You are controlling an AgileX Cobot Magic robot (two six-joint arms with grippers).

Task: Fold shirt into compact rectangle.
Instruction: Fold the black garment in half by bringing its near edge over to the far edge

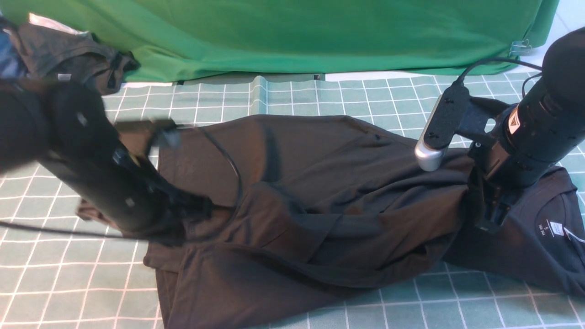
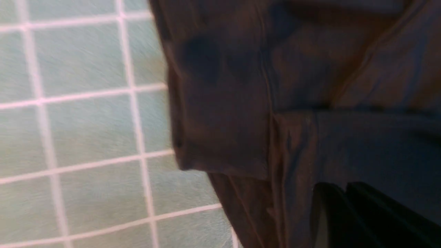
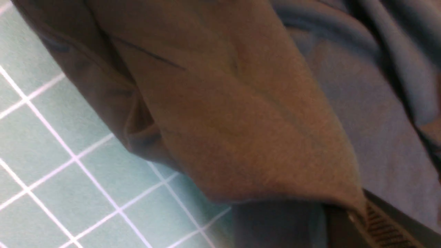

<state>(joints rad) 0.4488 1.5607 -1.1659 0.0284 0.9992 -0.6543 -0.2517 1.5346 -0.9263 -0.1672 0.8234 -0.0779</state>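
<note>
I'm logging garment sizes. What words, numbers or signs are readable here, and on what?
"S", as it seems: printed inside the shirt collar.
Line under it, and the white neck label: too small to read.
Triangle sticker on the right arm: a warning sign, no words legible.
White tag on the grey garment: unreadable.

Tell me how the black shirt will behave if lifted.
Likely floppy: the shirt sags in deep folds from the right gripper. Probably not slippery: its matte fabric bunches at the right gripper's pinch. It looks thin, so probably light.
</note>
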